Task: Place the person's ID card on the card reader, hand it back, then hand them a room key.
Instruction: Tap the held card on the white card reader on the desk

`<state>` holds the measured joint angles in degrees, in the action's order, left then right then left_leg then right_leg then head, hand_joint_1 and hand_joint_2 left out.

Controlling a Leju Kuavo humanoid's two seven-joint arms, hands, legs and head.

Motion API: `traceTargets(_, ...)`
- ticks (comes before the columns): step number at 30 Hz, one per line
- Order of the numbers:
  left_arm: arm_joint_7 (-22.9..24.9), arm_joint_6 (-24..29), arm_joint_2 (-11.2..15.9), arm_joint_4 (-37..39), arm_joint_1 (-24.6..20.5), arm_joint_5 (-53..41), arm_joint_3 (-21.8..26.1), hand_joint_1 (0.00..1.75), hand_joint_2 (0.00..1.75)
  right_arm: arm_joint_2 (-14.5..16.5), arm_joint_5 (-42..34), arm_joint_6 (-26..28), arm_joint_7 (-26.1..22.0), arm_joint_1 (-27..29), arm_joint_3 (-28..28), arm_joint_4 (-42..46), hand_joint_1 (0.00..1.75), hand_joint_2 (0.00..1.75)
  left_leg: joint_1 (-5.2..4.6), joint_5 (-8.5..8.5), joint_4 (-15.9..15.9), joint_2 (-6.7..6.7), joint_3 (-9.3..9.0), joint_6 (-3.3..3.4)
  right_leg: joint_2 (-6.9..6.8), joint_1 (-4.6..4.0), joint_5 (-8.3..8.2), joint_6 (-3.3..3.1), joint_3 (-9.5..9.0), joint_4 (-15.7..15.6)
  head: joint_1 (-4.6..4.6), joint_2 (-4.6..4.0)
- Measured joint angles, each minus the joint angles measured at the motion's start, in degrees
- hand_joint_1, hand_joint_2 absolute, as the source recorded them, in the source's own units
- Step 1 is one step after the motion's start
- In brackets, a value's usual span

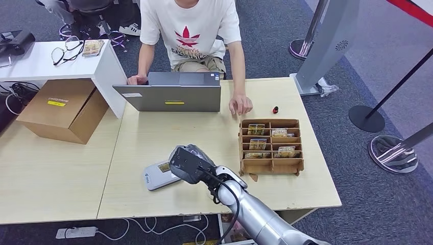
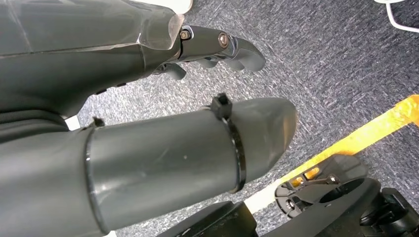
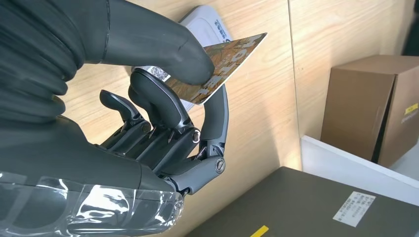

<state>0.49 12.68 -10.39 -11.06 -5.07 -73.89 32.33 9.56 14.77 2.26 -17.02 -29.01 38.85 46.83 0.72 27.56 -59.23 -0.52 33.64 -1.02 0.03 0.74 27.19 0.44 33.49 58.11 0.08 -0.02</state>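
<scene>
Card (image 3: 232,61): orange, pinched between right hand's (image 3: 163,113) thumb and fingers, lettering partly readable.
Reader (image 1: 159,174): white, beneath it.
Left hand (image 2: 197,98): holds nothing, fingers apart.
Laptop (image 1: 171,92): yellow sticker.

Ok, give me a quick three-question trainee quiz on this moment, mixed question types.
1. True or false: the robot's right hand pinches an orange printed card.
2. The white flat card reader lies: A) on the pale wooden table B) in the brown slotted wooden card rack C) on the grey laptop.
3. Fill in: the left hand hangs over grey ____.

Key: 1 true; 2 A; 3 carpet.
</scene>
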Motion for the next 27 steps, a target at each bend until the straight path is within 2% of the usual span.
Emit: traceTargets(27, 1.27, -0.9, -0.26, 0.0, -0.77, -1.0, -2.26, 0.0, 0.0, 6.38, -2.43, -0.46, 0.97, -3.66, 3.23, -11.5, 1.75, 1.75, 0.0, 0.0, 0.0, 0.01, 0.0, 0.0, 0.01, 0.0, 0.0, 0.0, 0.0, 0.0, -0.01, 0.0)
